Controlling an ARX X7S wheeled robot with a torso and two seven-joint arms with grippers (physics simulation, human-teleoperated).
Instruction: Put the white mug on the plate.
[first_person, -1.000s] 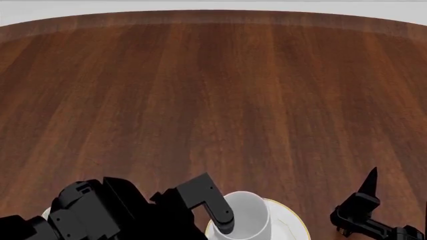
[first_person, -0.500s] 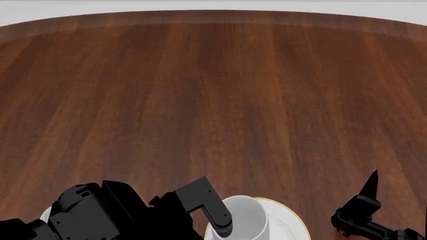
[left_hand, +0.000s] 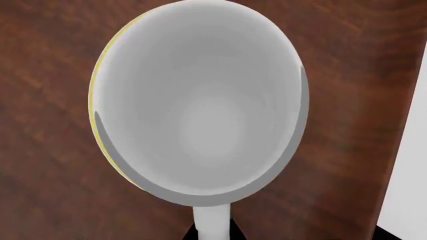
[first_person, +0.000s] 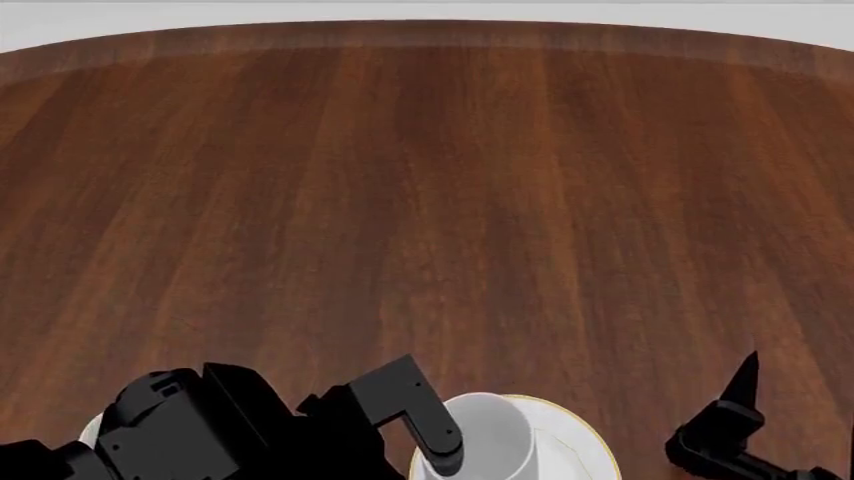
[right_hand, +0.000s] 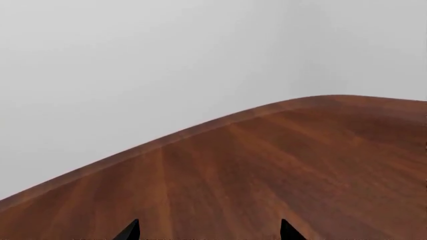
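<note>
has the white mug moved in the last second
Yes. In the head view the white mug has sunk slightly toward the near table edge, over the plate.

The mug (first_person: 491, 438) stands on the plate (first_person: 577, 445) at the near edge of the table (first_person: 427, 200), toward the plate's left side. The left gripper (first_person: 434, 435) is at the mug's left, its fingers closed on the handle. The right gripper (first_person: 738, 385) is well to the right of the plate, apart from it. The table stretches far behind them.
</note>
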